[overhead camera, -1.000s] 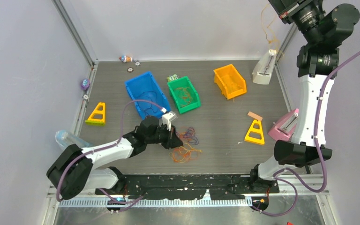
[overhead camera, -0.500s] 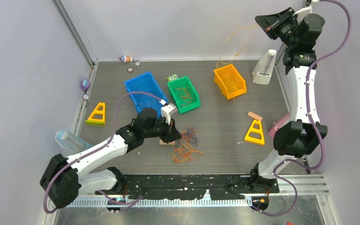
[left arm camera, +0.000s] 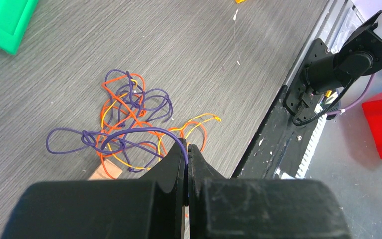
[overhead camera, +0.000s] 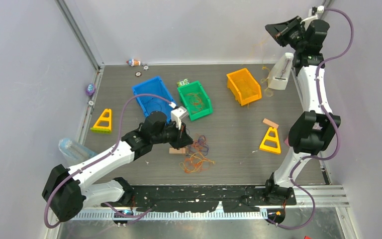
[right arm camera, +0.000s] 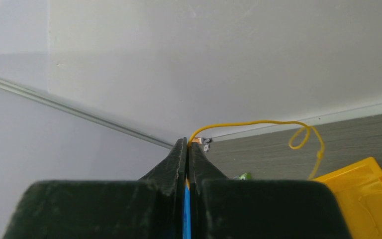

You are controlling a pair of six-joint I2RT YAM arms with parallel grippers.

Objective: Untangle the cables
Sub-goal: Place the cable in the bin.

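Observation:
A tangle of purple, orange and yellow cables (overhead camera: 197,152) lies on the grey table in front of the green bin; the left wrist view shows it too (left arm camera: 129,127). My left gripper (overhead camera: 184,141) is shut on a purple cable (left arm camera: 144,131) that arcs up from the tangle into the jaws (left arm camera: 187,148). My right gripper (overhead camera: 272,30) is raised high at the back right, shut on a thin yellow cable (right arm camera: 258,122) whose loop hangs toward the orange bin (overhead camera: 243,86).
A blue bin (overhead camera: 152,98), a green bin (overhead camera: 195,99) holding wire strands, yellow triangle stands (overhead camera: 103,121) (overhead camera: 270,141), a small wooden block (overhead camera: 176,151), another block (overhead camera: 270,122), white (overhead camera: 280,72) and pink holders at the right, small items at the back edge.
The right arm has lowered and swung the yellow cable toward the orange bin. The left gripper has lifted slightly, uncovering the wooden block.

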